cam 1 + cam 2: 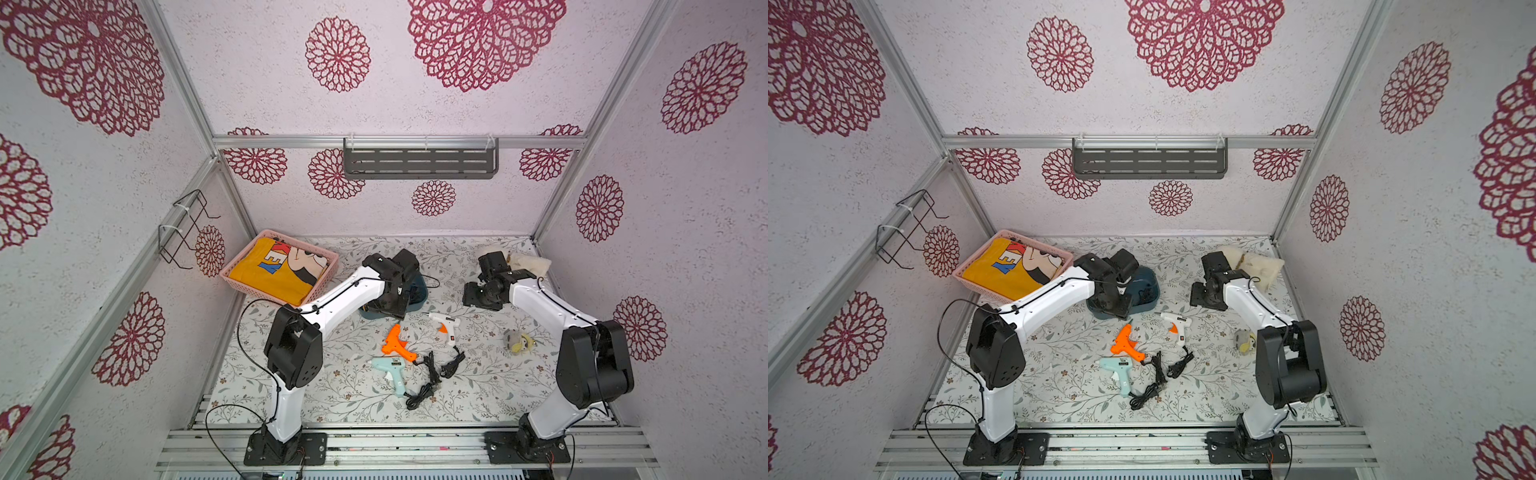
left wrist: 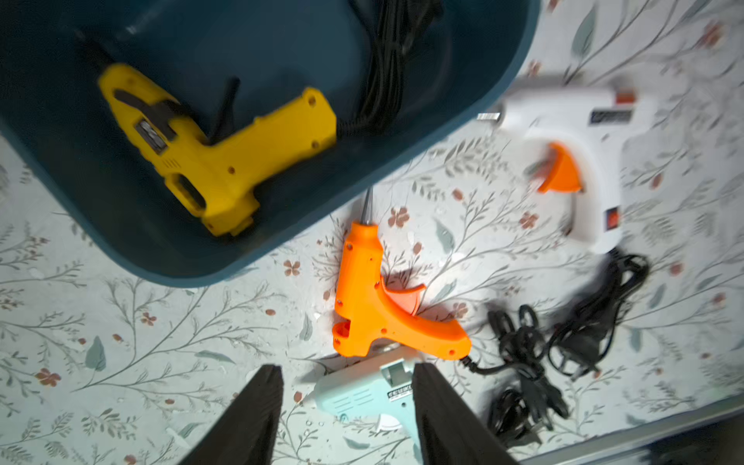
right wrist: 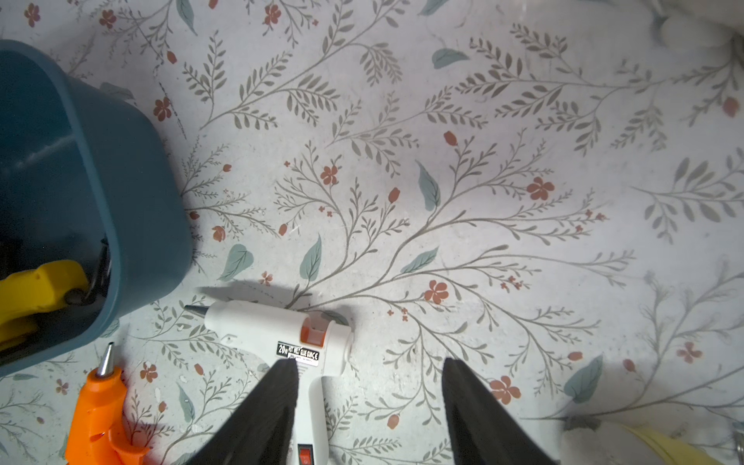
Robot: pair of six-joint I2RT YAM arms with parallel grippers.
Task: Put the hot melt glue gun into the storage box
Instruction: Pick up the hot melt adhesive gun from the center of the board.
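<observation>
Yellow glue gun [image 2: 225,169] flat inside the teal storage box [image 2: 475,72], apart from the empty, parted left pincer [image 2: 347,372].

Half the box [image 2: 475,80] is filled by a yellow gun [image 2: 217,153] and a coiled cord [image 2: 386,72]. Its six o'clock side is crowded by an orange gun [image 1: 395,343], a white gun [image 1: 444,324], a blue gun [image 1: 388,368] and tangled cords [image 1: 434,372] — open mat [image 1: 451,266] is left at three o'clock.

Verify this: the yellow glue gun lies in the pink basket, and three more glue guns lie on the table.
Wrong container: the left wrist view shows the yellow glue gun lying in the teal storage box. The rest is right.
</observation>
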